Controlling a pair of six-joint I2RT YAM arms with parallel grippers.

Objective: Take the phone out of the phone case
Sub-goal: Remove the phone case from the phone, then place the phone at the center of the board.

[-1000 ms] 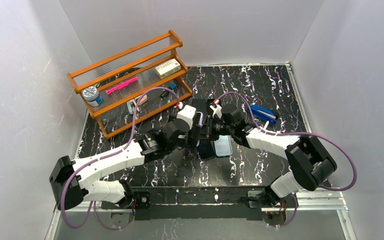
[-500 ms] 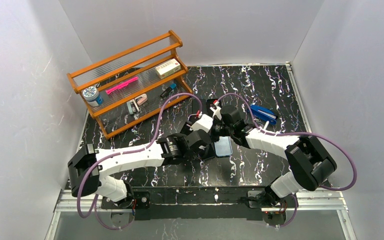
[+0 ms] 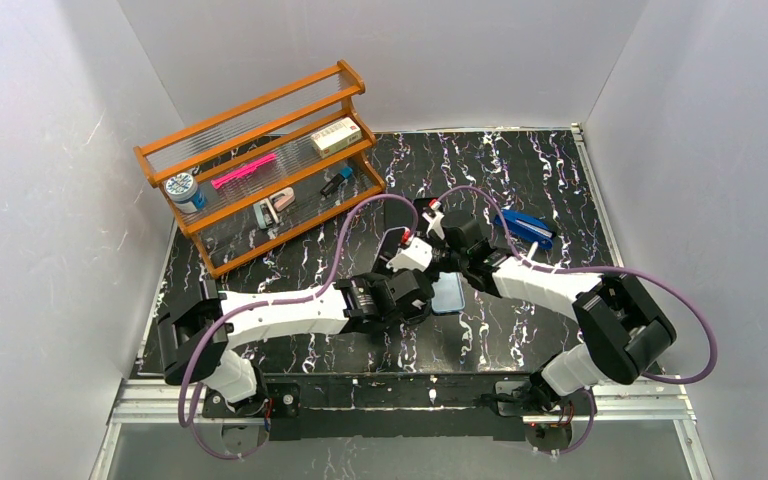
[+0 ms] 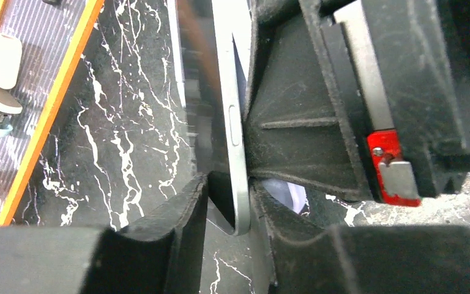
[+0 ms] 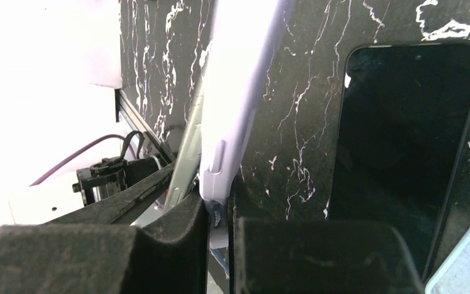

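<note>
The phone (image 4: 235, 122) stands on edge, a silver frame with a side button, its dark face turned left. My left gripper (image 4: 229, 202) is shut on its lower corner, one pad on each face. The lavender phone case (image 5: 238, 92) stands upright too, with my right gripper (image 5: 220, 211) shut on its bottom edge. The phone's silver edge (image 5: 186, 147) leans away from the case on the left. In the top view both grippers meet at mid table, left gripper (image 3: 418, 285) against right gripper (image 3: 438, 268), and they hide the phone and case.
A second dark phone (image 5: 404, 141) lies flat right of the case. A blue phone (image 3: 448, 292) lies beside the grippers. A wooden rack (image 3: 260, 160) with small items stands at back left. A blue stapler (image 3: 528, 228) lies at back right.
My left arm has swung right and in toward the right gripper, and its jaws have narrowed onto the phone's corner. The right gripper has kept its hold and place.
</note>
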